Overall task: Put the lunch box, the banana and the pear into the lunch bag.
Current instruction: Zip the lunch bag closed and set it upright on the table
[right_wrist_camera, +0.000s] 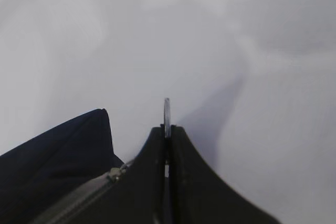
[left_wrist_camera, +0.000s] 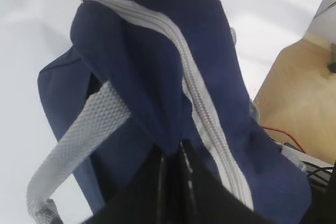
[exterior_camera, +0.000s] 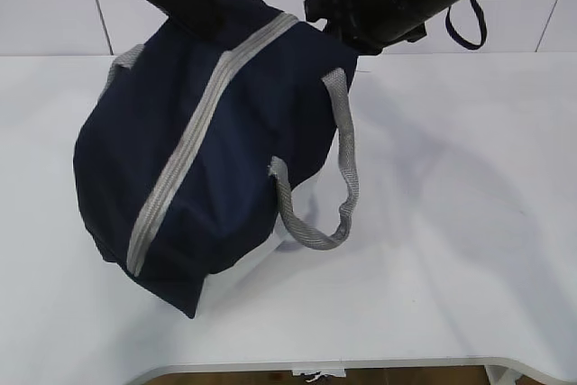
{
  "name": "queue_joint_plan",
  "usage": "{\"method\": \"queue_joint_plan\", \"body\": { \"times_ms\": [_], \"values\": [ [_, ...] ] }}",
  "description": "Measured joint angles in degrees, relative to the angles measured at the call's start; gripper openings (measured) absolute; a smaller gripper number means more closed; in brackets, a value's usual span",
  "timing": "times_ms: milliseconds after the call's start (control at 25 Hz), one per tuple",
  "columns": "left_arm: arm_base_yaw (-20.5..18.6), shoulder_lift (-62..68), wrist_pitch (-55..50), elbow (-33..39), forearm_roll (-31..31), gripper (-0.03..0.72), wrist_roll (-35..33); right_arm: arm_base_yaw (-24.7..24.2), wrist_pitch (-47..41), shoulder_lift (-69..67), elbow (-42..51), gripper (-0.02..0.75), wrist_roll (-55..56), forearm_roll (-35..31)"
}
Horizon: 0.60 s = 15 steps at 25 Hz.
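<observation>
The navy lunch bag [exterior_camera: 207, 132] is tilted on the white table, its far end raised and its grey zipper [exterior_camera: 194, 132] closed along the top. My left gripper [left_wrist_camera: 172, 153] is shut on a fold of the bag's navy fabric [left_wrist_camera: 157, 51] beside the zipper [left_wrist_camera: 194, 87]. At the zipper's end, my right gripper [right_wrist_camera: 167, 129] is shut on the thin metal ring pull [right_wrist_camera: 167, 114], with the bag's corner [right_wrist_camera: 52, 150] to its left. In the exterior view the right gripper [exterior_camera: 352, 29] sits at the bag's top right. The lunch box, banana and pear are hidden.
A grey handle [exterior_camera: 343, 160] hangs loose off the bag's right side, and another handle [left_wrist_camera: 79, 140] crosses the left wrist view. The table's front edge [exterior_camera: 361, 365] is near. A wooden surface [left_wrist_camera: 299, 93] with cables lies beyond the table.
</observation>
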<state>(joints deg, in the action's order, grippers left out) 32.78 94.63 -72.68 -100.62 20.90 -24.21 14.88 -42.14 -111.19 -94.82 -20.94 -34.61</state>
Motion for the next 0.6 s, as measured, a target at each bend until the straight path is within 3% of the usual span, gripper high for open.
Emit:
{"method": "queue_joint_plan", "body": {
  "times_ms": [600],
  "values": [
    [0.1,7.1,1.4,-0.3,-2.0,-0.004,-0.7,0.0,2.7,-0.5,0.0,0.019,0.0,0.4]
  ]
}}
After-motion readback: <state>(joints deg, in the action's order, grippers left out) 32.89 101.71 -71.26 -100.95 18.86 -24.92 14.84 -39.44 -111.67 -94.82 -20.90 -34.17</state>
